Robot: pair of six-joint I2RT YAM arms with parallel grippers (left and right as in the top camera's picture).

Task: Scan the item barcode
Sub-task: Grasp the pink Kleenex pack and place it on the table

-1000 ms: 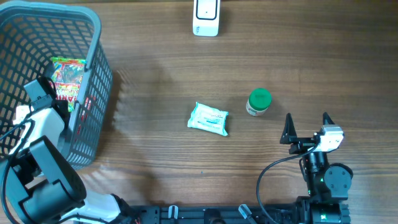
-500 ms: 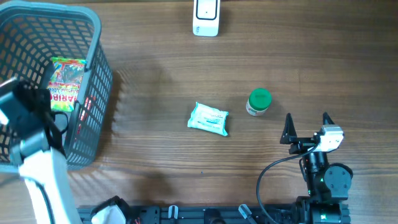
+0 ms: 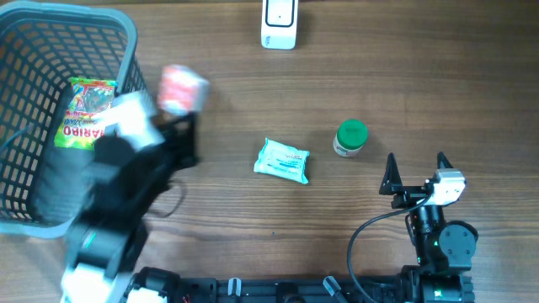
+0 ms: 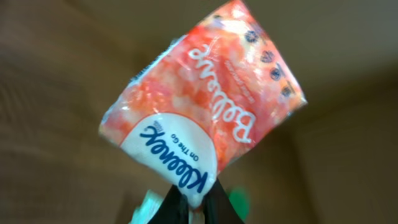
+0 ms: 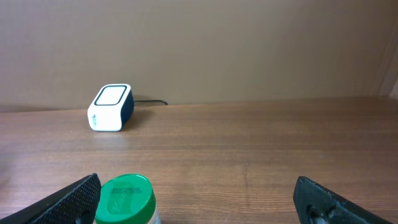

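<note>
The item, an orange-and-white Kleenex tissue pack [image 4: 205, 106], hangs in the air with my left gripper [image 4: 196, 204] shut on its lower white corner. From overhead the pack [image 3: 182, 87] shows blurred just right of the basket, the left gripper [image 3: 175, 108] beneath it. No barcode shows on the pack's visible face. The white scanner [image 3: 279, 23] stands at the table's far edge, also in the right wrist view as the scanner [image 5: 111, 107]. My right gripper [image 3: 414, 168] rests open near the front right, right gripper [image 5: 199, 198] with nothing between its fingers.
A grey mesh basket [image 3: 76, 14] at the far left holds a Haribo bag [image 3: 84, 114]. A teal wipes pack [image 3: 283, 160] lies mid-table. A green-lidded jar [image 3: 350, 137] stands beside it, close to the right gripper's left finger, jar [image 5: 126, 200].
My left arm has risen out of the basket and swung right over its rim, carrying the tissue pack. The right arm has not moved.
</note>
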